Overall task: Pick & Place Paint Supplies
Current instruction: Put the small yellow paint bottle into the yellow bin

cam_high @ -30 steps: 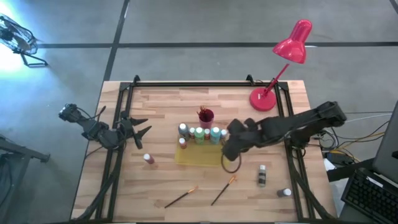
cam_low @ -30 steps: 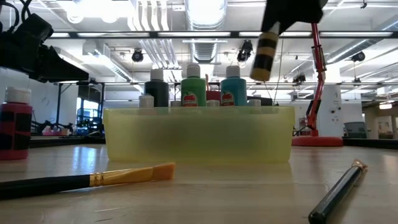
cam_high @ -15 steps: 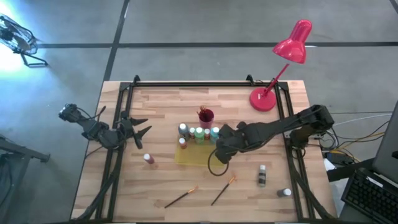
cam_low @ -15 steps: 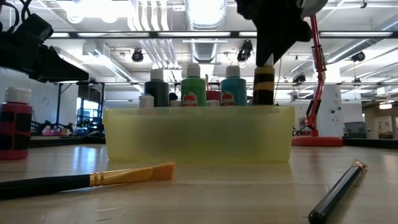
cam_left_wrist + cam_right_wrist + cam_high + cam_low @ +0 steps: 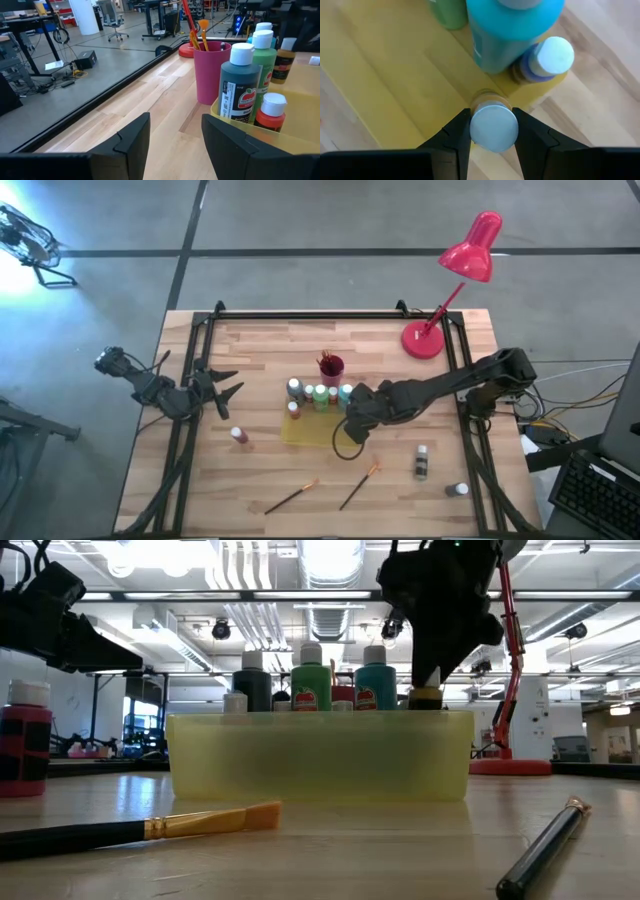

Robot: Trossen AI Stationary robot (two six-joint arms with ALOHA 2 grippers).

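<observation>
My right claw point(image 5: 491, 131) grips a white-capped paint bottle point(image 5: 493, 125) low inside the yellow tray point(image 5: 300, 432), just beside the light blue bottle point(image 5: 512, 25). I should set it flat before letting go (tilted, it could knock that neighbour). My left claw point(image 5: 172, 135) hangs open, well to the left of the tray.

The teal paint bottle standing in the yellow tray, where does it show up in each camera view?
High view: teal paint bottle at the bottle row's right end, beside the right pincer.
Low view: teal paint bottle behind the yellow tray, right of the green bottle.
Left wrist view: only its cap peeks over the green bottle.
Right wrist view: large, just beyond the held bottle.
Shared landmark: the yellow tray.
</observation>
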